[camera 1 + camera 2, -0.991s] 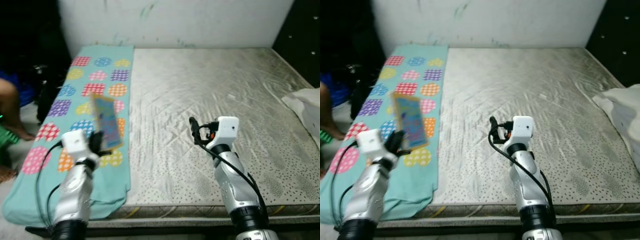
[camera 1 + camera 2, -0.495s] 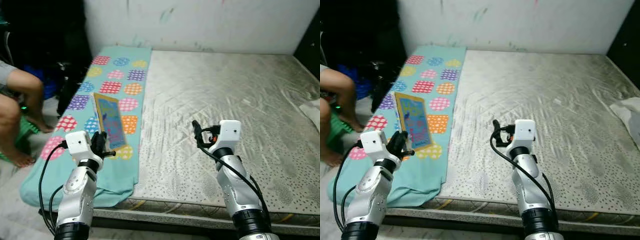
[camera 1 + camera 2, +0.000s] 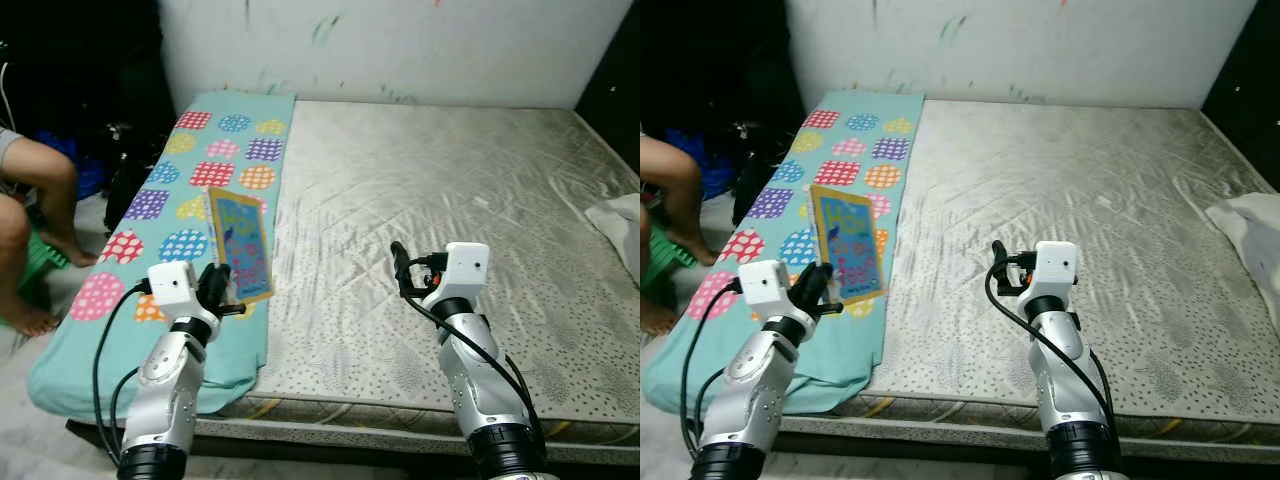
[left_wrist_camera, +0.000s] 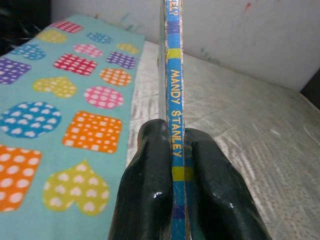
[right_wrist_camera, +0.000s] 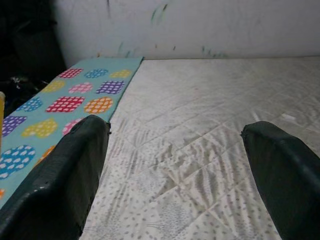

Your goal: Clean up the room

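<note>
Book (image 3: 241, 244) shifted rightward, left gripper (image 3: 222, 291) clamping it

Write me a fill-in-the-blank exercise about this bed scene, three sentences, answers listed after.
1. The left gripper is shut on a thin ____, held upright.
2. The right gripper hangs over the bare mattress with its fingers ____.
3. The blanket with coloured hearts and squares covers the ____ side of the mattress.

Missing words: book; open; left
</note>
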Robot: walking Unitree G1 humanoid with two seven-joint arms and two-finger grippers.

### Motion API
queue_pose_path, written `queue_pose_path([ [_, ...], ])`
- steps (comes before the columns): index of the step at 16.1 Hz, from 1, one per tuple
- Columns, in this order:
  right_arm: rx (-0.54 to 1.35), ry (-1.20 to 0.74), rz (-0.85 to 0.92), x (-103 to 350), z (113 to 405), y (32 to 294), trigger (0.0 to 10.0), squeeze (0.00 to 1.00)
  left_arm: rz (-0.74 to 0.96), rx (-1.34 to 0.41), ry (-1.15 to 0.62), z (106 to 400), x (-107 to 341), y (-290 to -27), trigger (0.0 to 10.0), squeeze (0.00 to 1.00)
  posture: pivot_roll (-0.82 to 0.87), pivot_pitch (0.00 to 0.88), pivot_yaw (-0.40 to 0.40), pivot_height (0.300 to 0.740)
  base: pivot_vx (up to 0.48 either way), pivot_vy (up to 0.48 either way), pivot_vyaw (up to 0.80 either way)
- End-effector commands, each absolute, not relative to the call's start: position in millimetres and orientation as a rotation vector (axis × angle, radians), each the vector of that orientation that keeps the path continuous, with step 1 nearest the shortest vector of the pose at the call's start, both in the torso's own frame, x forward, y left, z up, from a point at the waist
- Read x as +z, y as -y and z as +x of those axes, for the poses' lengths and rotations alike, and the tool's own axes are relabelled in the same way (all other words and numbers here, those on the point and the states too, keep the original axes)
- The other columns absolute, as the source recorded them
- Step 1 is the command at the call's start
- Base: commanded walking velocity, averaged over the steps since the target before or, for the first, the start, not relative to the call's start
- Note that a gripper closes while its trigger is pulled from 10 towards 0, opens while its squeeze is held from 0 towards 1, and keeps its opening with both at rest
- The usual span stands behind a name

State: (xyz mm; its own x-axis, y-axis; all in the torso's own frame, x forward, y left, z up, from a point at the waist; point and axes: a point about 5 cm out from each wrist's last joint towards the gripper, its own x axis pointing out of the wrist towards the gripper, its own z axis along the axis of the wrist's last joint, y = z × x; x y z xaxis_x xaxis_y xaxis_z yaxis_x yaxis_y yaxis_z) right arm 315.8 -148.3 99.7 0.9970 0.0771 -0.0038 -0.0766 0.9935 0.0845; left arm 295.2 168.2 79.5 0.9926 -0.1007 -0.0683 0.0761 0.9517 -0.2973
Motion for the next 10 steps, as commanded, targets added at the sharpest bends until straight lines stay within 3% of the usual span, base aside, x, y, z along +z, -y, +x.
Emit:
queue_pose_path([
  [1, 0.083, -0.002, 0.078, 102.6, 316.1, 146.8, 10.0, 0.00, -0.296, -0.095, -0.034, 298.2, 91.8, -170.1, 10.0, 0.00, -0.09, 0.000, 0.007, 0.740, 0.000, -0.480, 0.00],
  [10, 0.082, -0.003, 0.074, 102.7, 317.2, 147.2, 10.0, 0.00, -0.296, -0.100, -0.039, 300.2, 92.6, -170.1, 10.0, 0.00, -0.09, 0.000, 0.007, 0.740, 0.000, -0.366, 0.00],
])
